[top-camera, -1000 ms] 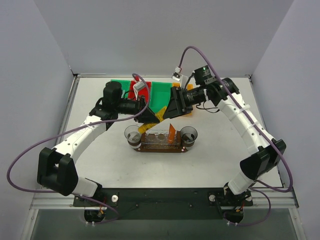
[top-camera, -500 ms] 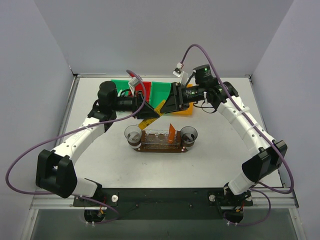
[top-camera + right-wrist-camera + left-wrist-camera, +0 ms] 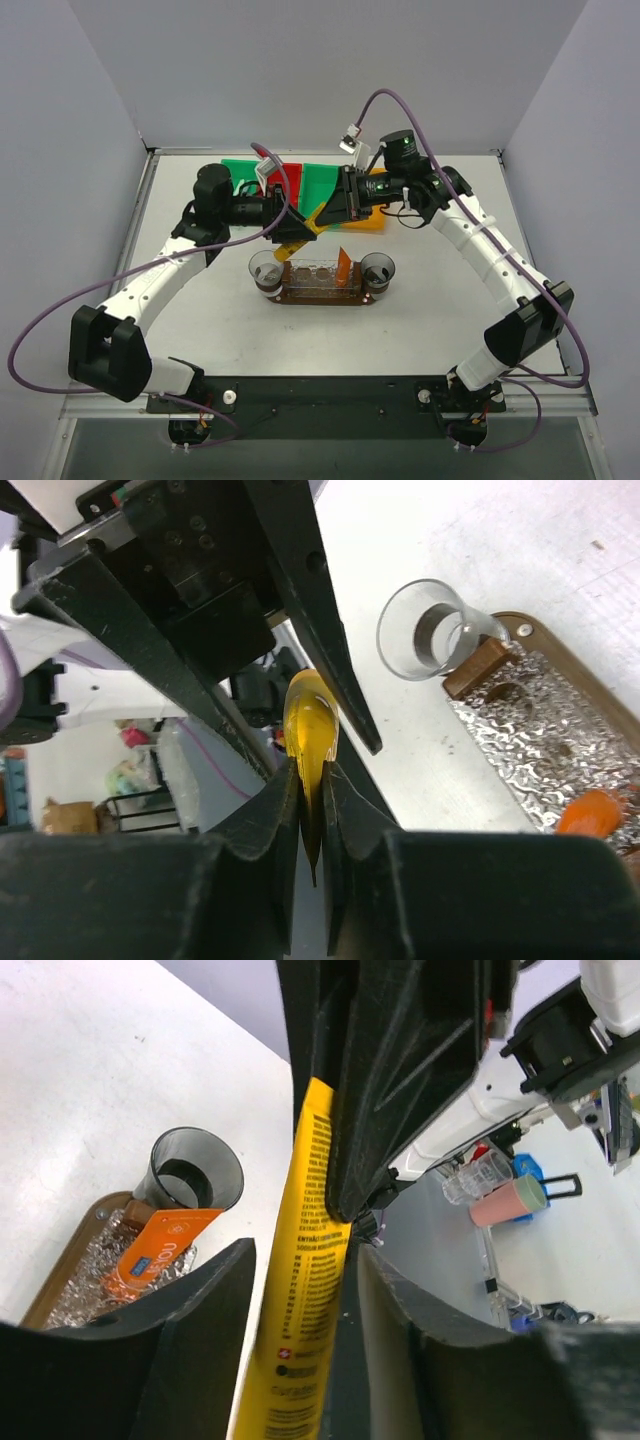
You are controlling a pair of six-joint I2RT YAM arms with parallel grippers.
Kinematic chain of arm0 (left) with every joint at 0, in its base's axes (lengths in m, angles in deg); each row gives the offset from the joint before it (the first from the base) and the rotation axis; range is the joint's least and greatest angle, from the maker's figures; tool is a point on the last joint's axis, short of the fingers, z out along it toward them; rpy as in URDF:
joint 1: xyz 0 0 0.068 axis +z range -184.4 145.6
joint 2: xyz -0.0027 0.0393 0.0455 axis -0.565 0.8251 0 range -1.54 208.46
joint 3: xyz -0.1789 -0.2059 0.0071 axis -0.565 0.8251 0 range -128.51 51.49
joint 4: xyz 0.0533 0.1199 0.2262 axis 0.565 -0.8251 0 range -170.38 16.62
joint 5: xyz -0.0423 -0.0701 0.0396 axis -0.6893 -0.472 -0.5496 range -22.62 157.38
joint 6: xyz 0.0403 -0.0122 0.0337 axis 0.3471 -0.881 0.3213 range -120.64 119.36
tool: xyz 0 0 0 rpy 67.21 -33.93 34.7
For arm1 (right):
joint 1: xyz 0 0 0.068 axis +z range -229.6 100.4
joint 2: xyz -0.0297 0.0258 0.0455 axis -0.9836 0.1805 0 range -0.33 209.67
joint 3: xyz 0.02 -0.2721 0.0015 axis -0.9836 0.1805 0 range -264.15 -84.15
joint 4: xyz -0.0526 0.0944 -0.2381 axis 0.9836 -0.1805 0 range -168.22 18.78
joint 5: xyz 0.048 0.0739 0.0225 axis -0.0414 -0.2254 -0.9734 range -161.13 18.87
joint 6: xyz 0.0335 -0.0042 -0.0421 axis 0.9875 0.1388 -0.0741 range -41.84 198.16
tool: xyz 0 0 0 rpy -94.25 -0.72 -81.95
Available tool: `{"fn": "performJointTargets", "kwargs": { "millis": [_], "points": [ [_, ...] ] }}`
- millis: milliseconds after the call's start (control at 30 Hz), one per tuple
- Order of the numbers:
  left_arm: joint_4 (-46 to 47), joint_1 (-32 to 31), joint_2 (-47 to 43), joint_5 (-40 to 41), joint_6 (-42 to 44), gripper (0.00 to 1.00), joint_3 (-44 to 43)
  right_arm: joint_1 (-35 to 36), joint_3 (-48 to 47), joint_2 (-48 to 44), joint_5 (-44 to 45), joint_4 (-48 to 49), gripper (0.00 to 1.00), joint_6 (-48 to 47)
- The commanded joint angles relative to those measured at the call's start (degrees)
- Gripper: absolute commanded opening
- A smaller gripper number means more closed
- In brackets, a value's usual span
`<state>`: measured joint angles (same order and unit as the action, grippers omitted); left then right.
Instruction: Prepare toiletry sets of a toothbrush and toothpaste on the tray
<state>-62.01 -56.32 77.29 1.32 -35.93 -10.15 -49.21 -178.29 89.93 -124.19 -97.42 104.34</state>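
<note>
Shows yellow toothpaste, printed "curaprox", aloft behind the tray; pinched tight at one end by right tool, flanked loosely by parted left tool. Orange toothpaste on tray, label illegible.

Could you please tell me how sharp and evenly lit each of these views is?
Top view: even light, soft shadows on the table, all sharp. Left wrist: the yellow tube print is legible, the left fingers dark and soft. Right wrist: the tray lining glints; the right fingers are near-black.
</note>
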Motion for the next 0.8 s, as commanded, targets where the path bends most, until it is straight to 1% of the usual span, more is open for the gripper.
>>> {"fn": "performJointTargets", "kwargs": {
  "millis": [0,33,67,100,133,167,200,267,300,367,400,433,500,533,600,767],
  "points": [
    [-10.37,2.91,-2.62,5.05,8.03,0.63,-2.95,2.12,-0.85,-4.47,6.37,0.98,0.00,-1.91],
    [-10.84,4.15,-2.97,6.11,8.65,0.65,-2.78,2.48,-1.47,-4.91,8.21,-0.33,0.00,-2.96],
    [-10.59,5.98,-4.02,6.90,8.40,0.74,-2.34,3.78,-2.35,-5.26,13.02,-3.57,0.00,-5.67],
    [-9.54,7.57,-4.64,7.35,7.70,0.86,-1.99,4.58,-3.92,-5.70,15.33,-5.34,0.00,-6.91],
    [-9.79,10.02,-5.17,8.13,7.60,0.87,-1.90,5.37,-4.89,-5.79,18.14,-7.18,0.00,-8.40],
    [-10.58,11.09,-6.22,9.01,8.21,0.87,-2.16,6.51,-5.69,-5.80,20.60,-10.60,0.00,-9.72],
    [-13.89,11.80,-6.58,11.72,9.09,0.87,-2.51,8.78,-6.30,-5.71,25.76,-12.20,0.00,-12.00],
    [-18.38,12.42,-7.02,16.99,12.51,0.87,-4.44,11.26,-7.54,-5.36,30.01,-15.88,0.00,-13.77],
    [-21.63,12.51,-7.19,21.98,13.39,0.87,-4.79,13.44,-7.71,-5.01,34.03,-16.69,0.00,-14.91],
    [-25.15,12.60,-7.28,27.80,14.98,0.87,-6.28,15.74,-7.72,-4.74,38.79,-18.35,0.00,-15.97],
    [-29.53,12.68,-7.11,30.61,15.59,0.87,-7.07,18.45,-7.63,-4.39,43.26,-18.63,0.00,-17.28],
    [-31.83,12.68,-7.11,36.21,16.82,0.87,-7.87,19.78,-7.54,-4.13,46.00,-18.89,0.00,-17.99],
    [-37.79,12.77,-7.11,41.34,17.44,0.88,-10.50,22.51,-8.24,-2.47,49.96,-19.94,0.00,-19.05],
    [-39.14,12.86,-7.37,44.76,17.53,0.88,-11.12,24.52,-8.59,-1.85,52.85,-20.30,0.00,-18.97],
    [-41.16,12.77,-7.64,46.54,17.53,0.88,-12.35,25.41,-8.86,-0.36,55.94,-20.12,0.00,-18.71],
    [-41.26,12.77,-8.34,46.38,16.83,0.88,-11.04,26.03,-7.81,1.59,60.87,-18.81,0.00,-18.35]
  ]
}}
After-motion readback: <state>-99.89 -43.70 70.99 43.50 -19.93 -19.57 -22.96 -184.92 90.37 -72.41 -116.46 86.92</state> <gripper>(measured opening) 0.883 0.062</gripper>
